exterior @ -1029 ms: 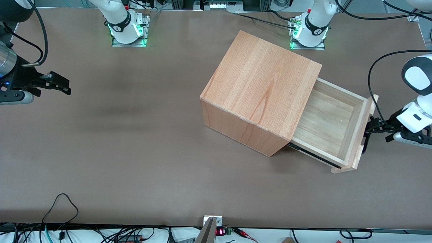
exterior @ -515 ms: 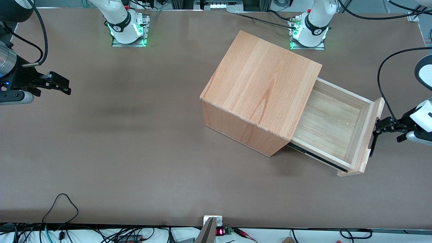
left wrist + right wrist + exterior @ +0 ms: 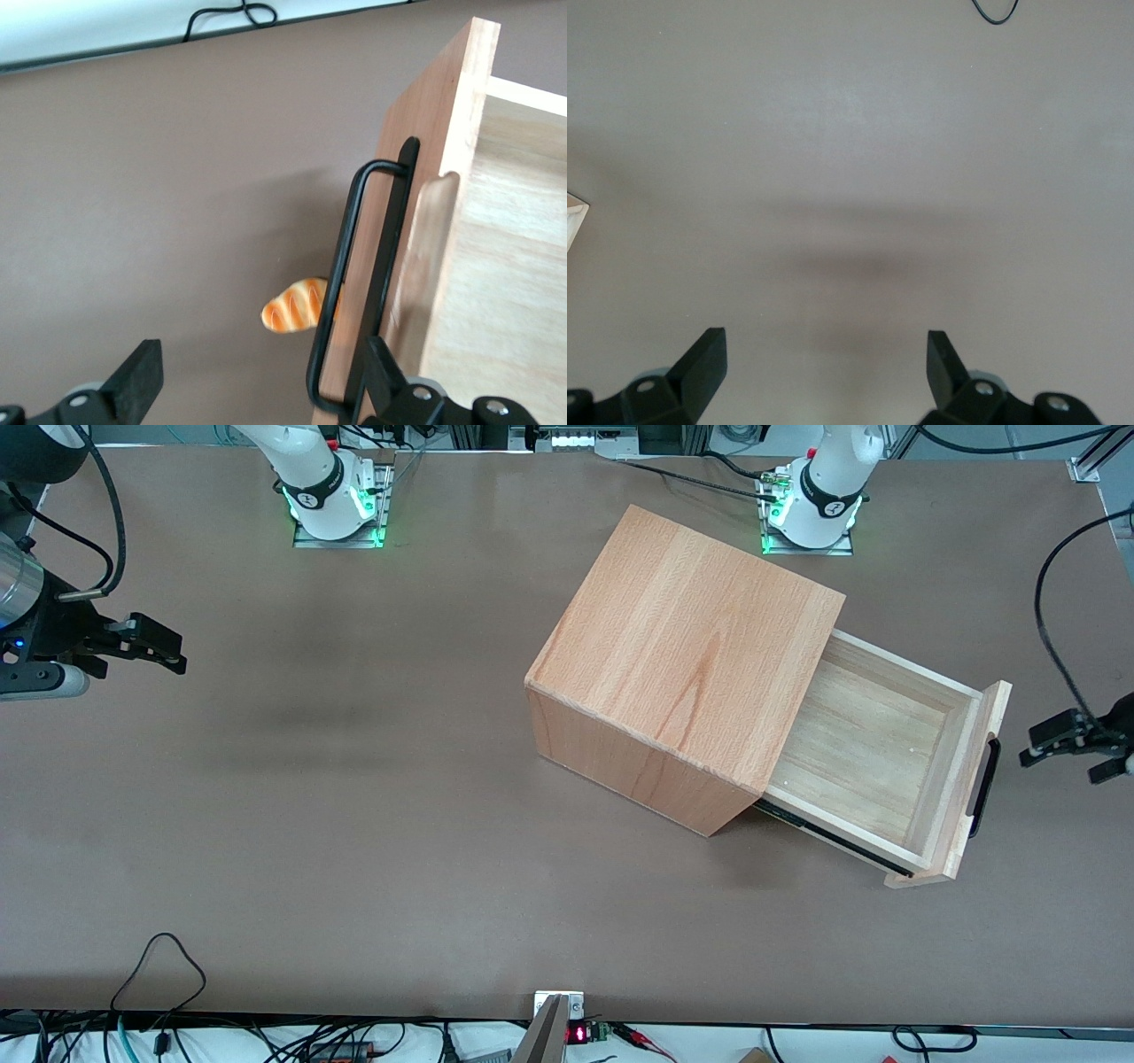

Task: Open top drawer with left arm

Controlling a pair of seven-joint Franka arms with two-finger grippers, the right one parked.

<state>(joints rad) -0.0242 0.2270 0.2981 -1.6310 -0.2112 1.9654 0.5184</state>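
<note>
The top drawer [image 3: 873,740] of the big wooden cube [image 3: 687,660] is pulled well out, its pale inside bare and a black slide rail showing below it. Its front panel [image 3: 970,779] carries the slim black bar handle [image 3: 983,784]. My left gripper [image 3: 1038,746] is open and empty, a short way in front of the handle and apart from it. In the left wrist view the open gripper [image 3: 257,385] faces the handle [image 3: 350,274] and front panel [image 3: 434,159], and one fingertip [image 3: 383,367] overlaps the handle in the picture.
A small orange-striped bread roll [image 3: 297,305] lies on the brown table [image 3: 354,824] in front of the drawer, seen only in the left wrist view. Cables run along the table edge nearest the front camera [image 3: 159,957]. The arm bases [image 3: 815,509] stand at the farthest edge.
The drawer slid a little farther out, then stopped. My left gripper let go of the handle and drew back from it toward the working arm's end of the table.
</note>
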